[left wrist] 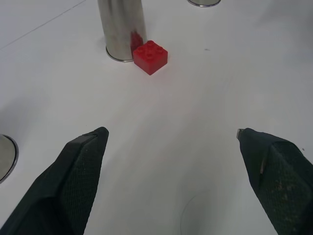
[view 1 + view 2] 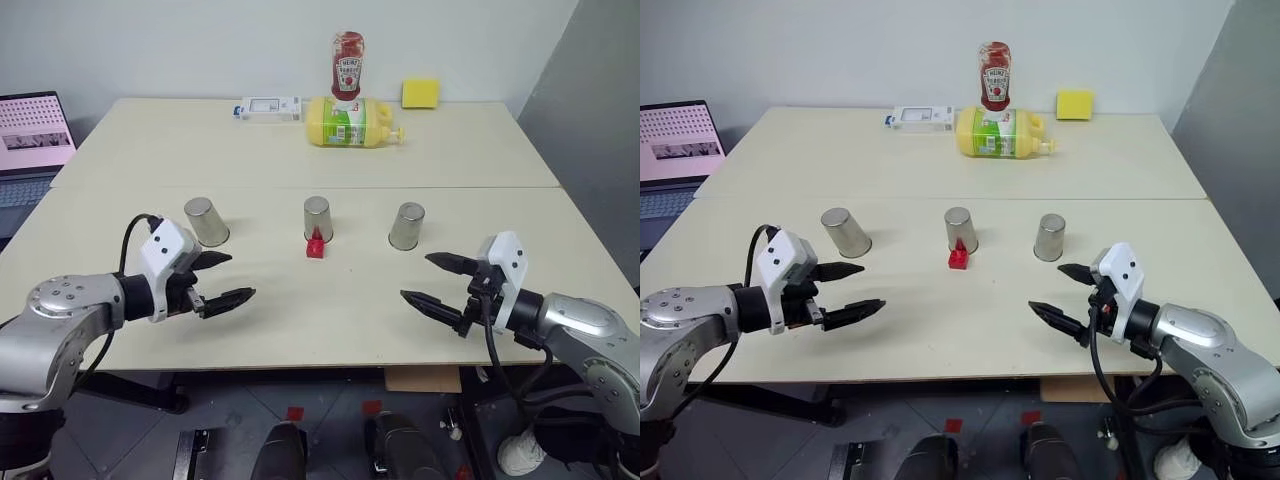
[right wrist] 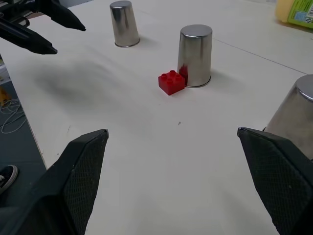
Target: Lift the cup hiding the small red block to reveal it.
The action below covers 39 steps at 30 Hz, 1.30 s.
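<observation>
I have both arms hovering over the near edge of the table (image 2: 300,330), one at each side. My left gripper (image 2: 222,279) has its two black fingers spread wide with nothing between them and nothing touching them; the wrist view shows bare tabletop in the gap. My right gripper (image 2: 438,282) is just as wide and just as empty, fingertips clear of the surface as far as I can tell.

Three upturned metal cups stand in a row ahead of me: the left cup (image 2: 206,221), the middle cup (image 2: 318,219) and the right cup (image 2: 406,226), well apart from one another. The red block (image 2: 315,246) sits in the open on the table, right against the near foot of the middle cup (its red reflection shows on the metal). Neither gripper is near it.

At the far side stand a ketchup bottle (image 2: 347,64), a yellow bottle (image 2: 352,122) on its side, a sponge (image 2: 420,93) and a white box (image 2: 270,108).
</observation>
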Motion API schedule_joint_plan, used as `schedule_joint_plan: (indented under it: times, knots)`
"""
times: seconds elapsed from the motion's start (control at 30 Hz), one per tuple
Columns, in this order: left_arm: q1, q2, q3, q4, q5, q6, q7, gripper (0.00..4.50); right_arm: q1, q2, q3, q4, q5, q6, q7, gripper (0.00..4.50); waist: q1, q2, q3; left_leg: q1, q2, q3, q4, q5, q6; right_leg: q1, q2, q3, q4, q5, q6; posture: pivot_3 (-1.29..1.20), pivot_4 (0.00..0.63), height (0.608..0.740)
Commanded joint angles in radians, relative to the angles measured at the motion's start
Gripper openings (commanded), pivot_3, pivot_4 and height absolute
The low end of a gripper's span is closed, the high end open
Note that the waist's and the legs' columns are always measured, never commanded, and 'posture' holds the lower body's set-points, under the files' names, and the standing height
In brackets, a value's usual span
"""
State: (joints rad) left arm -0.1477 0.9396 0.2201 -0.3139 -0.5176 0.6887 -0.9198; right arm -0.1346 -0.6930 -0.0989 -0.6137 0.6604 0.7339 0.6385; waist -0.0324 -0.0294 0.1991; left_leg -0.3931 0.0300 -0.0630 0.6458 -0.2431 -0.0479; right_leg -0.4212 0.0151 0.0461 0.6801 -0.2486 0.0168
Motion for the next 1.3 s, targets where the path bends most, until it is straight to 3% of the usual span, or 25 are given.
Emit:
schedule_joint_plan:
  times: [0.03,1.3]
  knots:
    - [-0.03,0.007,-0.008,-0.001,0.011,-0.022,-0.005,4.48,0.0,-0.012,-0.033,-0.045,0.022,0.002,-0.002,4.5,0.0,0.0,0.0,0.0,0.0,0.0,0.0,0.0,0.0,0.0,0.0,0.0,0.0,0.0,0.0,0.0,0.15,0.74]
    - [0.057,0.017,0.089,-0.065,-0.004,0.016,0.032,4.48,-0.056,0.025,0.047,0.024,-0.072,-0.111,0.035,4.5,0.0,0.0,0.0,0.0,0.0,0.0,0.0,0.0,0.0,0.0,0.0,0.0,0.0,0.0,0.0,0.0,0.15,0.74]
